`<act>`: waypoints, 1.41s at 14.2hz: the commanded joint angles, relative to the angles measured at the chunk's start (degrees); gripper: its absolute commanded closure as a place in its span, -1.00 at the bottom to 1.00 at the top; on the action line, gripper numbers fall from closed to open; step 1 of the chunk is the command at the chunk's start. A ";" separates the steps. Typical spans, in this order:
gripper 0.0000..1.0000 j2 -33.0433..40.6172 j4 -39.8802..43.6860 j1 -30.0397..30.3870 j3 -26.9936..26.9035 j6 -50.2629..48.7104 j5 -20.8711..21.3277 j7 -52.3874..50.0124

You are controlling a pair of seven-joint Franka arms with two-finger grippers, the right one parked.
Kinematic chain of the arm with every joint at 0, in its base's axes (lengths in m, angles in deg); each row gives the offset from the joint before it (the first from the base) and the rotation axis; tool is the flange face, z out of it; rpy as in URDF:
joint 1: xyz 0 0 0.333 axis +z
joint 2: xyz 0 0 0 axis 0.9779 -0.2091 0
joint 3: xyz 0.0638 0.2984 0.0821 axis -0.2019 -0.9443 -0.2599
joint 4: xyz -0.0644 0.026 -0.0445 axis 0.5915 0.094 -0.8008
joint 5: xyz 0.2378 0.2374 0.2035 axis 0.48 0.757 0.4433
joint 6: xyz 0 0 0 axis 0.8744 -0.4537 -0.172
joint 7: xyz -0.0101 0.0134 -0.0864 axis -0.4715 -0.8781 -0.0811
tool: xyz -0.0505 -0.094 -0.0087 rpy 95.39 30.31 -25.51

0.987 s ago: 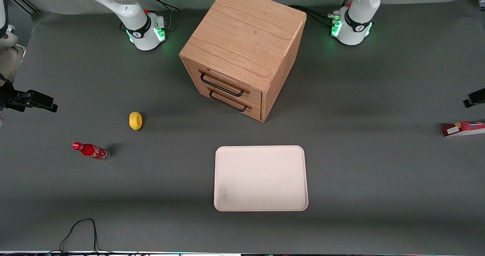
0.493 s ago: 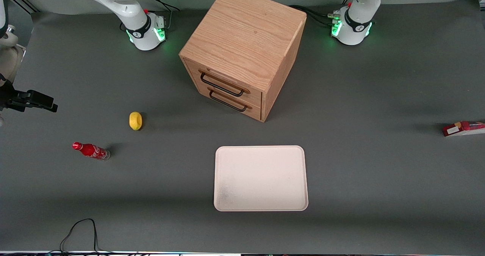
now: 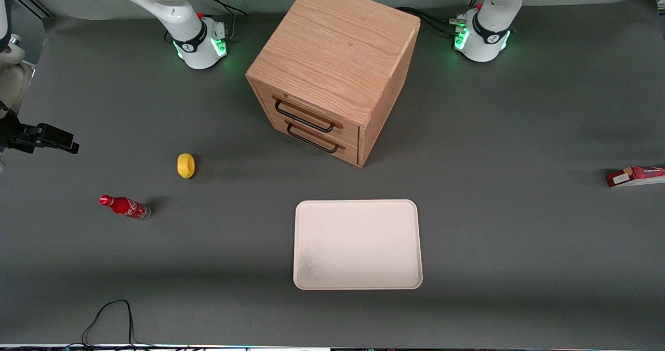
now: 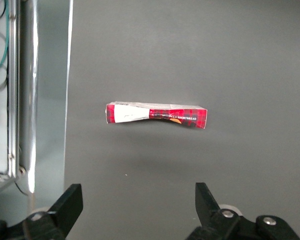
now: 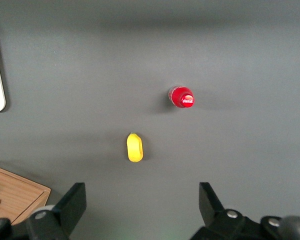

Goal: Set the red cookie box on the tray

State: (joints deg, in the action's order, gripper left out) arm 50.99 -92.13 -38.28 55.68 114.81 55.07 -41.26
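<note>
The red cookie box (image 3: pixel 635 176) lies on the grey bench (image 3: pixel 519 133) at the working arm's end, standing on a thin edge, well apart from the tray (image 3: pixel 357 244). In the left wrist view the claw (image 4: pixel 138 206) hangs above the bench with its two fingers (image 4: pixel 70 202) spread wide and nothing between them; the red cookie box (image 4: pixel 157 115) lies apart from the fingertips, its long side running across the gap. The cream tray sits flat in front of the wooden drawer cabinet (image 3: pixel 332 70), nearer to the front camera. Toward the parked arm's end lie a lemon (image 3: pixel 185 165) and a small red cola bottle (image 3: pixel 124 206), the bottle nearer to the front camera than the lemon
</note>
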 commanded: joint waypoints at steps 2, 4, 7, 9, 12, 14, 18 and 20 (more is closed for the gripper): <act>-1.00 0.12 -1.43 1.12 0.44 -0.76 0.52 -17.14; -1.00 1.00 -3.27 2.01 0.52 -0.59 -0.36 -27.07; -1.00 1.88 -3.81 2.10 0.52 -0.50 -0.81 -46.47; -1.00 3.10 -5.73 2.01 0.52 0.37 -0.90 -57.05; -1.00 6.09 -12.13 3.41 0.44 7.55 -2.21 -64.79; -1.00 6.89 -16.62 3.42 0.44 11.96 -2.13 -67.90; -1.00 7.15 -26.37 2.72 0.52 20.92 -2.21 -71.68; -1.00 6.89 -31.56 2.89 0.61 27.59 -2.30 -71.95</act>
State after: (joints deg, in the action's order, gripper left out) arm 55.25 -116.33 -35.19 56.40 136.55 53.23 -111.59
